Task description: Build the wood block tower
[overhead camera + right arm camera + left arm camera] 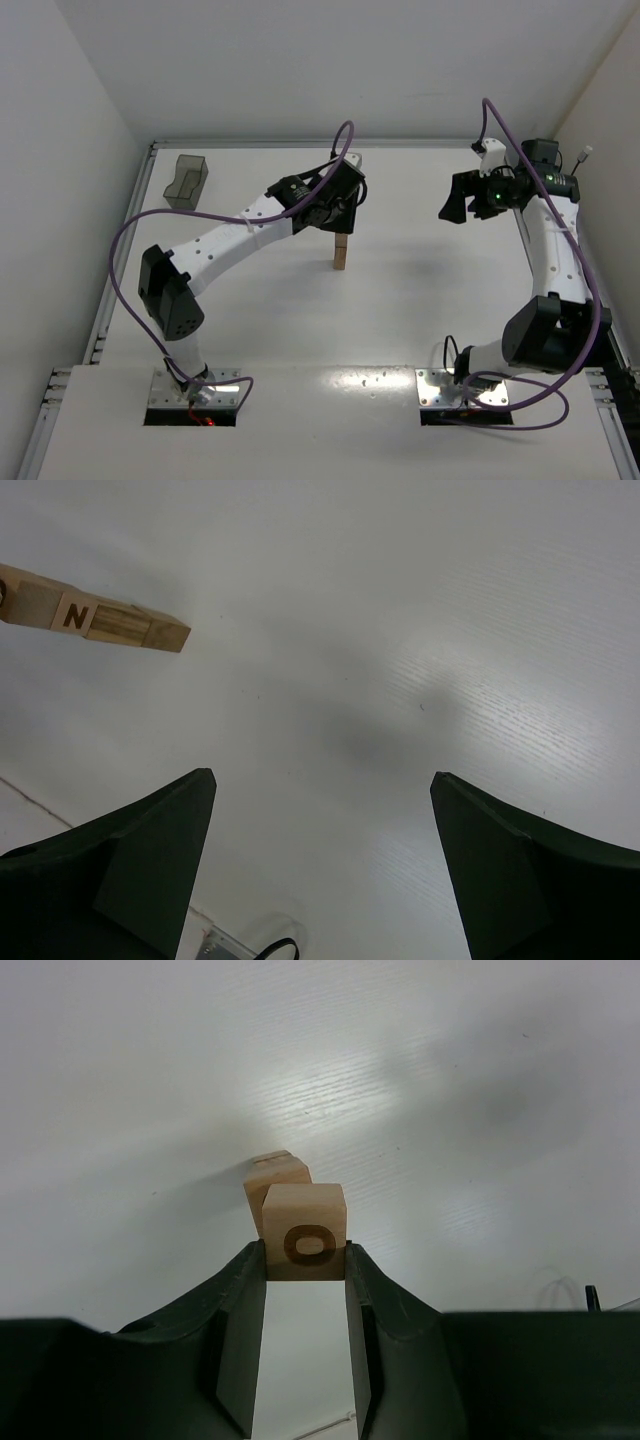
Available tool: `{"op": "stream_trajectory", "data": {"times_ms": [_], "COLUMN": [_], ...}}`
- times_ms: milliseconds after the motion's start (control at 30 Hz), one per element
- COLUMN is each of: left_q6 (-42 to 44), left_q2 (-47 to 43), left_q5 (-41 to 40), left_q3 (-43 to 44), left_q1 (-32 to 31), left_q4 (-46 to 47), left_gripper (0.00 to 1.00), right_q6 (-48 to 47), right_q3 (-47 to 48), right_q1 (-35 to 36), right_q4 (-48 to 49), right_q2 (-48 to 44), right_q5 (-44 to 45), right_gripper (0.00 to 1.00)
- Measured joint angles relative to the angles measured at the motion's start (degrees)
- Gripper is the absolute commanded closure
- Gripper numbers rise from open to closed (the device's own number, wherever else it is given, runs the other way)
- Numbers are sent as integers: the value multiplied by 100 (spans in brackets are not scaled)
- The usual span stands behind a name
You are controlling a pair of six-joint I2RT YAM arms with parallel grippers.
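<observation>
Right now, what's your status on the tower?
Left fingers shut on ring-marked block at tower top. Right fingers open, empty, off aside. Nothing in the way.

The tower (341, 252) was light tan wood with fine grain lines, one face bearing a dark brown letter N. The top block (305, 1222) was the same pale tan, marked with a dark brown ring. The left pincer (305, 1252) and right pincer (322, 777) were dull black. The tabletop (400, 300) was plain white with faint ribbing, the bin (186, 180) translucent dark grey, and the cables (113, 262) purple.
</observation>
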Motion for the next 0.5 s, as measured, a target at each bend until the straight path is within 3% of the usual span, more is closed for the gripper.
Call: {"op": "stream_trajectory", "data": {"times_ms": [500], "left_q6": [-7], "left_q2": [85], "left_q5": [-101], "left_q3": [0], "left_q1": [0], "left_q4": [24], "left_gripper": [100], "right_q6": [0], "right_q3": [0], "right_q1": [0], "right_q4": [0], "right_q2": [20], "right_q5": [0], "right_gripper": [14]}}
